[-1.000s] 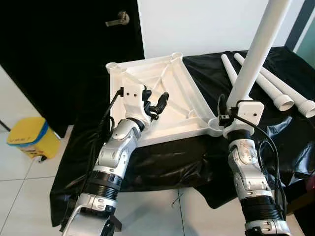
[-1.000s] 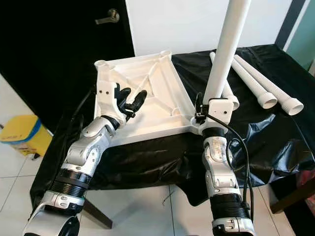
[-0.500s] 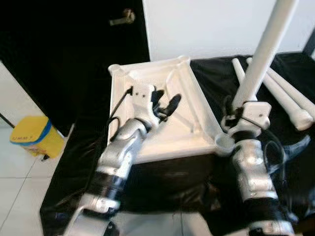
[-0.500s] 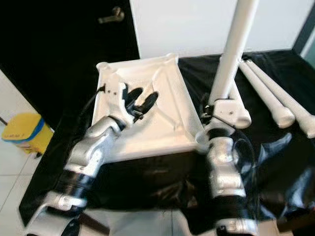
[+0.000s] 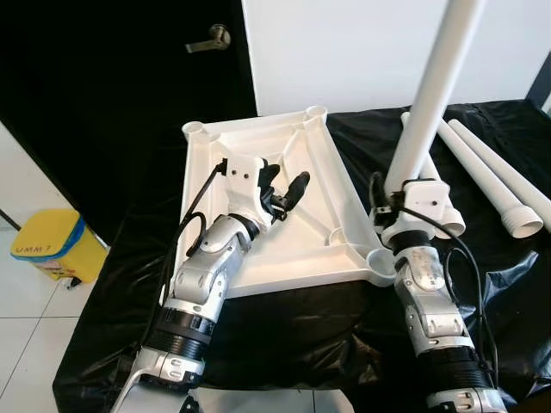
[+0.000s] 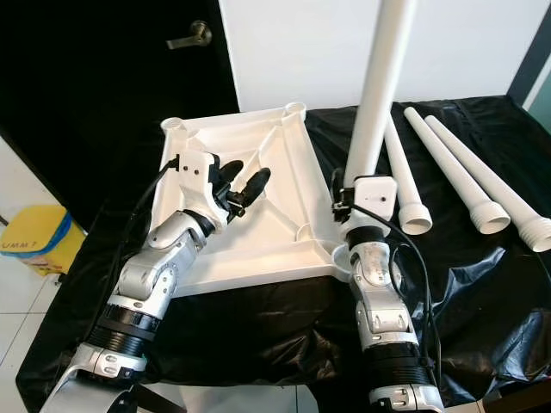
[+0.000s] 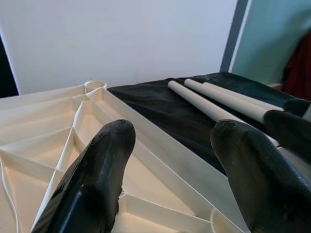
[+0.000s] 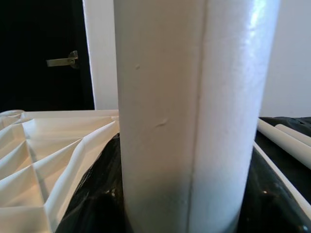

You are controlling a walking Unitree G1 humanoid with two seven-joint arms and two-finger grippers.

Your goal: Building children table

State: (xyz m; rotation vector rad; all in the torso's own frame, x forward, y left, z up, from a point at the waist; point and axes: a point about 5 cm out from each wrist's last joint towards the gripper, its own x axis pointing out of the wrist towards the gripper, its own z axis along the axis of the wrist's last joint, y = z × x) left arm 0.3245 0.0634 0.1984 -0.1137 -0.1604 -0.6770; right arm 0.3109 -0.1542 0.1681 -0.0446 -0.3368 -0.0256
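Right end effector (image 6: pixel 366 191) gripping upright table leg (image 6: pixel 379 82)

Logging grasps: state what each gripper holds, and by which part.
The right gripper holds the upright white plastic table leg near its lower end. The left gripper holds nothing, open above the upturned white tabletop.

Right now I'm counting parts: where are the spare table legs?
Three spare white table legs lie side by side on the black cloth, to the robot's right of the upside-down tabletop and the right gripper's upright leg.

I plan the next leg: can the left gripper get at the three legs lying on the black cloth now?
Probably not: the left gripper hovers open over the tabletop, and the upright leg stands between it and the lying legs.
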